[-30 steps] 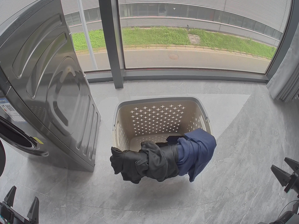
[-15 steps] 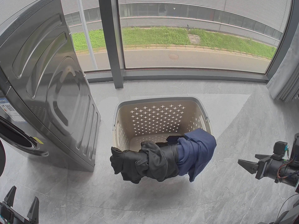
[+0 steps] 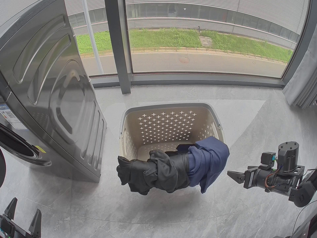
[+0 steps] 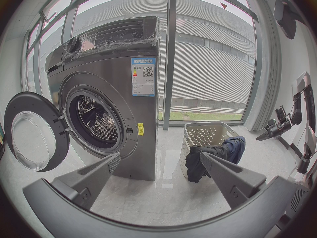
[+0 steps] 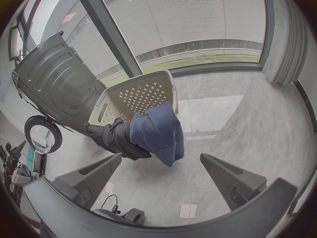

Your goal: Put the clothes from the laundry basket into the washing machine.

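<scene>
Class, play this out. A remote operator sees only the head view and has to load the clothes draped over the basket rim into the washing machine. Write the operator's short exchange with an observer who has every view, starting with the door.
Operator: Is the door actually open?
Observer: Yes. The left wrist view shows the round door swung wide off the washing machine, and the drum shows bare metal.
Operator: Is my right hand ready to grab?
Observer: In its own wrist view the right hand has its fingers spread wide with nothing held, facing the blue garment.
</scene>
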Robot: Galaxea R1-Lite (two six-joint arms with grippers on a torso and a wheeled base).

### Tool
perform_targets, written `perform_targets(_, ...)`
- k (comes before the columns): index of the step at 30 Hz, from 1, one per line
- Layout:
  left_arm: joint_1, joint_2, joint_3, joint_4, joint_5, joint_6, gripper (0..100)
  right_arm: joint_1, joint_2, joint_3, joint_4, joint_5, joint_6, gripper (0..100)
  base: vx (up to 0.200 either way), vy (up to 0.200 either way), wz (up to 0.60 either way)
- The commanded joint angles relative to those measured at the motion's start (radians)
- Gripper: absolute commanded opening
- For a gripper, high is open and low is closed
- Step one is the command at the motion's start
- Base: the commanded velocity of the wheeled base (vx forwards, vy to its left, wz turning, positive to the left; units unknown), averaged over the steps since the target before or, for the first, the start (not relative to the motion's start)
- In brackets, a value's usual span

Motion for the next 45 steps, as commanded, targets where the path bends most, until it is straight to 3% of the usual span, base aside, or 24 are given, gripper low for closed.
perform_targets(1, 0.0, -0.013, 0.016, 0.0, 0.001, -0.001, 100, 0.035, 0.107, -0.034, -0.024, -0.005, 0.006, 100, 0.0, 0.0, 0.0)
perform_targets(21, 0.0, -0.013, 0.016, -0.002, 0.001, -0.001, 100, 0.089, 0.262, -0.19, -0.03, -0.007, 0.112, 100, 0.0, 0.0, 0.0)
perform_targets(30, 0.0, -0.013, 0.018, 0.0, 0.001, -0.001, 100, 0.09, 0.346, -0.245, -0.032, -0.016, 0.121, 100, 0.0, 0.0, 0.0)
perform_targets(38, 0.0, -0.013, 0.016, 0.0, 0.001, -0.001, 100, 0.104, 0.401, -0.313, -0.03, -0.031, 0.202, 100, 0.0, 0.0, 0.0)
perform_targets(45, 0.0, -0.013, 0.016, 0.0, -0.001, -0.001, 100, 0.098, 0.429, -0.339, -0.032, -0.031, 0.216, 100, 0.0, 0.0, 0.0)
